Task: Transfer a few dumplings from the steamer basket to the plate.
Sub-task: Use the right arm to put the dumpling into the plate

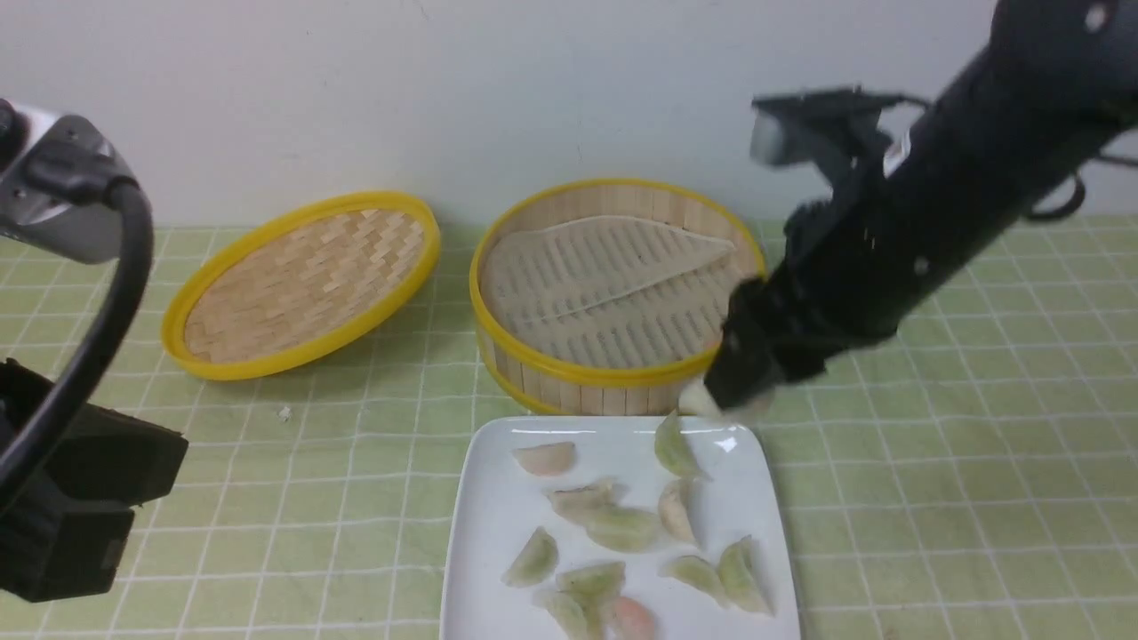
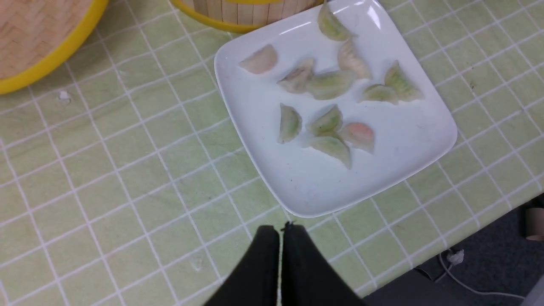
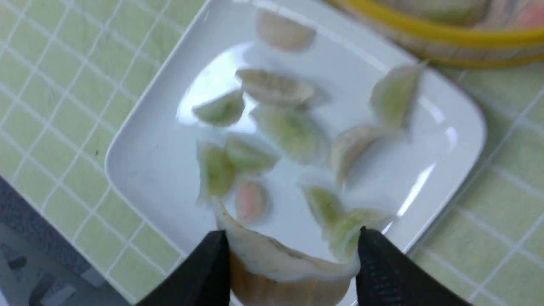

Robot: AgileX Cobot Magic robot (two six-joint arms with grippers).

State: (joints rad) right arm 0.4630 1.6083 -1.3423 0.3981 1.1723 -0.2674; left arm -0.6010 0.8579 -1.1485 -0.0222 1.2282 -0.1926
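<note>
The white square plate lies in front of the steamer basket and carries several pale green, white and pinkish dumplings. My right gripper hangs over the plate's far right corner, by the basket's front wall. It is shut on a creamy white dumpling, held above the plate. In the front view the basket shows only its pale slotted liner. In the right wrist view blurred green and pink shapes show inside it. My left gripper is shut and empty, high up and well left of the plate.
The shallow woven yellow-rimmed lid lies left of the basket. A green checked cloth covers the table. The table's near edge and dark floor show in the left wrist view. A small white crumb lies near the lid.
</note>
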